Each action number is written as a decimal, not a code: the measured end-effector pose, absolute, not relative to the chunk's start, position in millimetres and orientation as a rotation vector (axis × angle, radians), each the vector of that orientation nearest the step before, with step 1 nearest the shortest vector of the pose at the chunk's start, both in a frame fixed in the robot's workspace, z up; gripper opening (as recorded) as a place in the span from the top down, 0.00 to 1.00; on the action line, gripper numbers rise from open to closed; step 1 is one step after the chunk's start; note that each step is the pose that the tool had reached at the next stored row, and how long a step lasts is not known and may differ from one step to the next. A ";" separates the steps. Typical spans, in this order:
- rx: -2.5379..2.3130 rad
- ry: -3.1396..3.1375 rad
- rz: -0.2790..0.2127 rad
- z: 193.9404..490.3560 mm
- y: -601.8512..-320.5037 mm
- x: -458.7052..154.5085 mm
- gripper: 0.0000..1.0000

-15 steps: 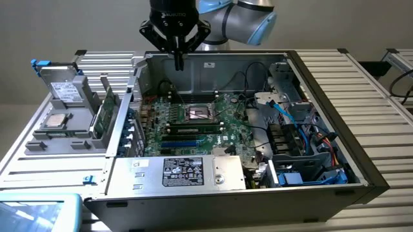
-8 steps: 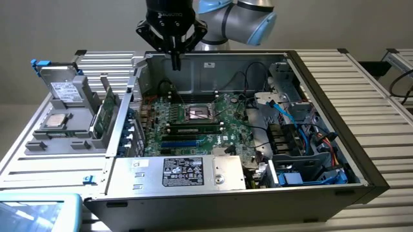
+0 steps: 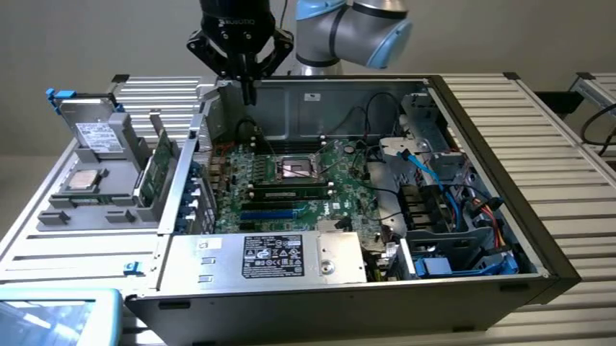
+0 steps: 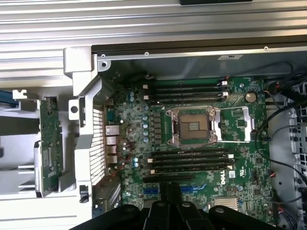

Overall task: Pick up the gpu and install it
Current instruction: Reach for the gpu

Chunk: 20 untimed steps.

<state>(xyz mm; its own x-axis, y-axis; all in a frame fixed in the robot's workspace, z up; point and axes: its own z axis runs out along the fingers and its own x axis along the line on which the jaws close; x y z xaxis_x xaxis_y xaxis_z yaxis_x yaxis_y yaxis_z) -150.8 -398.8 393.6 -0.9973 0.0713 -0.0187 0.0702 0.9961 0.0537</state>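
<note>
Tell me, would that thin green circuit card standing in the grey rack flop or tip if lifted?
The thin green circuit card looks rigid, so probably no flopping. It stands on edge in the grey rack, so a nudge might tip it.

Plenty of green on show: the motherboard (image 4: 201, 143) is deep green, speckled with silver and black parts, and the gpu (image 4: 49, 139) wears the same green against a pale grey tray (image 3: 97, 209). The gripper (image 3: 248, 95) is all black, on a silver-grey arm (image 3: 356, 25) with light blue caps. Striped silver ribbing covers the worktop (image 3: 549, 144), and bright blue cables (image 3: 423, 164) stand out in the dark case (image 3: 539, 245).
</note>
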 end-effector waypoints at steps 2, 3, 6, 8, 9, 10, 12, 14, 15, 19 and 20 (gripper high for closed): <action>0.110 3.118 0.083 393.6 -398.8 -159.9 0.88; 0.110 3.118 0.084 393.6 -398.7 -164.8 0.88; 0.110 3.118 0.084 393.4 -398.6 -178.1 0.88; 0.111 3.118 0.084 393.3 -398.2 -186.6 0.88; 0.111 3.118 0.085 393.3 -398.0 -191.1 0.88; 0.110 3.118 0.085 393.2 -397.9 -195.7 0.88; 0.111 3.118 0.086 393.2 -397.4 -204.7 0.88; 0.110 3.118 0.086 393.1 -397.0 -213.7 0.88; 0.111 3.118 0.087 393.1 -396.8 -218.2 0.88; 0.110 3.118 0.091 392.9 -395.9 -236.7 0.88; 0.111 3.118 0.092 392.9 -395.7 -241.1 0.88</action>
<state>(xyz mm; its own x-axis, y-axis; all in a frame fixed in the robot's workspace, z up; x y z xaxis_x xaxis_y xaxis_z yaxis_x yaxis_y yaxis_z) -241.1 -395.7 392.9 -0.9973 0.0714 -0.0183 0.0702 0.9958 0.0594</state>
